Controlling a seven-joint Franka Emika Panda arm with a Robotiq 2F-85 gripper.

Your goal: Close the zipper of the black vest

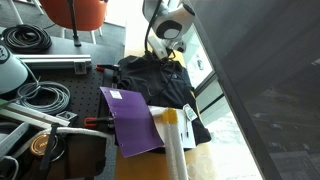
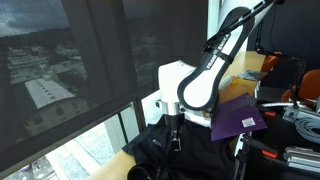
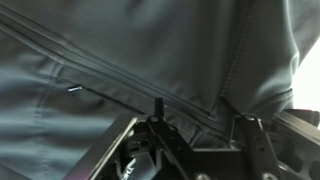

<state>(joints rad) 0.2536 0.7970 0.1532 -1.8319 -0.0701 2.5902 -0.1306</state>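
Observation:
The black vest (image 1: 150, 82) lies crumpled on the wooden table by the window, and shows in both exterior views (image 2: 195, 158). In the wrist view its dark fabric (image 3: 140, 50) fills the frame, with the zipper seam (image 3: 120, 82) running diagonally from upper left to lower right. A small pale metal piece (image 3: 75, 88) lies beside the seam. My gripper (image 3: 200, 115) points straight down onto the vest (image 1: 166, 56) (image 2: 175, 140). Its fingers are apart, with the seam passing between the tips. They hold nothing that I can see.
A purple folder (image 1: 133, 120) (image 2: 240, 118) lies over part of the vest. A pale roll with a yellow band (image 1: 172, 135) lies at the table's near end. Coiled cables (image 1: 30, 40) and tools sit on the bench beyond. The window blind (image 2: 70, 70) is close beside the arm.

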